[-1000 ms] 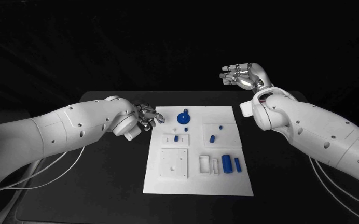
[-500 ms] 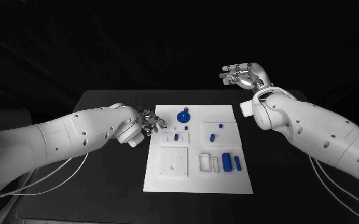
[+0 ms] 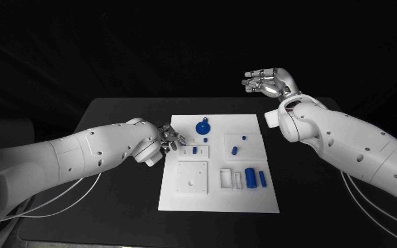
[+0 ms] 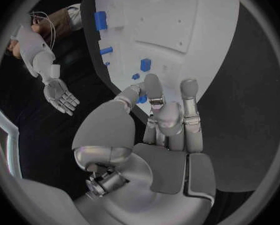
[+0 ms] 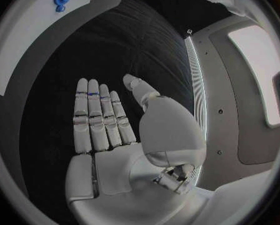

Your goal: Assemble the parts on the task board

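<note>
Left hand (image 3: 168, 139), fingers closed and most likely holding a small part, has advanced to the board (image 3: 248, 202) at 9 o'clock, nearing the small blue parts (image 3: 194, 150); right hand (image 3: 266, 82) stays spread, raised at 2 o'clock.

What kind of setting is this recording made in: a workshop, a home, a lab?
Most likely a robotics lab or test bench. A black table against a dark backdrop bears a single white task board with small blue parts, and the left hand and right hand are both robotic.
</note>
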Robot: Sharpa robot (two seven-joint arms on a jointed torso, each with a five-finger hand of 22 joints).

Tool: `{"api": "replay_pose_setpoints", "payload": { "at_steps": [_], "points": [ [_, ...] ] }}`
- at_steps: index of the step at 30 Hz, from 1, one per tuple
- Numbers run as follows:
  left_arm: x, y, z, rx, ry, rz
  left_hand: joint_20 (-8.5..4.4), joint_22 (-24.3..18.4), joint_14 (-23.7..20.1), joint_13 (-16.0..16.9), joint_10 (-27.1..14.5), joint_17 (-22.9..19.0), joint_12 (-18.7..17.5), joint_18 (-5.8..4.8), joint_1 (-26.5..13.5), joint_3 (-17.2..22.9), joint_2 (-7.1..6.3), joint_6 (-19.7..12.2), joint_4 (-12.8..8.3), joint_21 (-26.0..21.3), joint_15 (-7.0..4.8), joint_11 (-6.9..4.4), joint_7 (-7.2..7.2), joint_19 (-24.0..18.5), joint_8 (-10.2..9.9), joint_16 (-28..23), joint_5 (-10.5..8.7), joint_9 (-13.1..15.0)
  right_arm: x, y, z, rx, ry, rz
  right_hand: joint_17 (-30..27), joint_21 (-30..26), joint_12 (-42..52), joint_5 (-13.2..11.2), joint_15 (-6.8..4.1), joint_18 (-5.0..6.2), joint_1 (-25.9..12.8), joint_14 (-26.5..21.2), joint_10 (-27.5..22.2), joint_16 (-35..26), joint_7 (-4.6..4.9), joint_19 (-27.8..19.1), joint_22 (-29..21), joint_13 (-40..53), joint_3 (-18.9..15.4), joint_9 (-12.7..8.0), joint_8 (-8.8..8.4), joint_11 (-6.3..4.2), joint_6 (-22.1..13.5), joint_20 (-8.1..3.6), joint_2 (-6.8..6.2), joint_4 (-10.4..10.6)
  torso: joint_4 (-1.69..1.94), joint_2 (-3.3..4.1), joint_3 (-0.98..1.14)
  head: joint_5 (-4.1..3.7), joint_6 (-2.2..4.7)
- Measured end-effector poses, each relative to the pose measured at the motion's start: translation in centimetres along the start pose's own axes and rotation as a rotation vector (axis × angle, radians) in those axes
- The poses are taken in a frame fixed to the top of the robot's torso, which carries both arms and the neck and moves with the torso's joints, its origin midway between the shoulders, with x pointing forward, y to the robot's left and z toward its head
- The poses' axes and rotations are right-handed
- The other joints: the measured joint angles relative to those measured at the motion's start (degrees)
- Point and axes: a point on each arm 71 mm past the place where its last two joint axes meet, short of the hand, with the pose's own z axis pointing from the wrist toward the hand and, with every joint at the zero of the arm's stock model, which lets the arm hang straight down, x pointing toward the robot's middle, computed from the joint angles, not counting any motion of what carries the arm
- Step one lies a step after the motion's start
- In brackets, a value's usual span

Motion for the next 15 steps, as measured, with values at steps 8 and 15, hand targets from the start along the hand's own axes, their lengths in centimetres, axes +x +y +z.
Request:
{"api": "replay_pose_setpoints", "payload": {
  "at_steps": [8,15],
  "points": [
    [0.39,-0.08,0.17,-0.005,0.004,0.040,0.00,0.00,0.07,-0.01,-0.01,-0.06,0.00,0.00,0.09,0.12,0.09,0.00,-0.13,0.00,0.08,0.00,0.00,0.00,-0.10,0.00,-0.02,0.00,0.06,0.04,0.00,0.000,0.001,0.001,0.00,0.00,0.00,0.00,0.00,0.00,0.00,0.00,0.00,0.00,0.00,0.00,0.00,0.00,0.00,0.00,0.00,0.00,0.00,0.00,0.00,0.00,0.00,0.08,0.00,-0.03,-0.13],
    [0.72,-0.14,0.28,-0.011,0.013,0.072,0.00,-0.01,0.07,-0.01,-0.01,-0.06,0.00,0.00,0.17,0.20,0.16,0.00,-0.21,0.00,0.09,0.01,0.00,0.00,-0.24,0.00,-0.11,0.00,0.10,0.07,-0.01,-0.001,0.002,0.002,0.00,0.00,0.00,0.00,0.00,0.00,0.00,0.00,0.00,0.00,0.00,0.00,0.00,0.00,0.00,0.00,0.00,0.00,0.00,0.00,0.00,0.00,-0.01,0.10,0.03,0.04,-0.27]
  ]
}}
